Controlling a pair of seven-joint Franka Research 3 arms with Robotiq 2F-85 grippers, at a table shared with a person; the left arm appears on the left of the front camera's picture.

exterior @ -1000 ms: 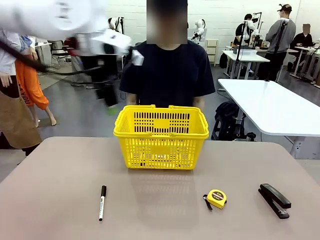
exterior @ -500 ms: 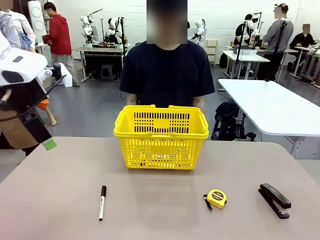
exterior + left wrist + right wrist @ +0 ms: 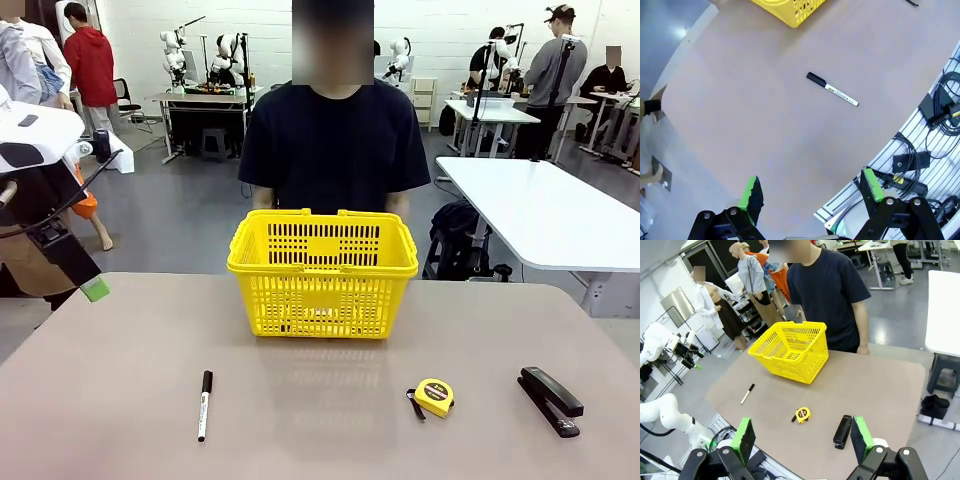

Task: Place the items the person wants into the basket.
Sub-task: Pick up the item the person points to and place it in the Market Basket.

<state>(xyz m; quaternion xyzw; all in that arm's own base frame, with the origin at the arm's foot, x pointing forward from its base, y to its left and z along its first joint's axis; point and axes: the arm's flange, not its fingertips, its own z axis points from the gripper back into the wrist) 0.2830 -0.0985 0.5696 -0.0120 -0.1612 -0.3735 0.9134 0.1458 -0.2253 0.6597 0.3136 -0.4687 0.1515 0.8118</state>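
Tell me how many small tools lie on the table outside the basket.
3. A white marker front left, a yellow tape measure right of centre, a black stapler far right. The basket may hide more.

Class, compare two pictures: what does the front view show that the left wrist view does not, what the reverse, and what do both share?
Front view, not left wrist: the person in a black T-shirt and the long black stapler.
Left wrist, not front: black cables on a slatted rack, and both green-padded fingers standing apart.
Both: the yellow plastic lattice basket, the white marker with a black cap, the brownish table and the open left gripper.
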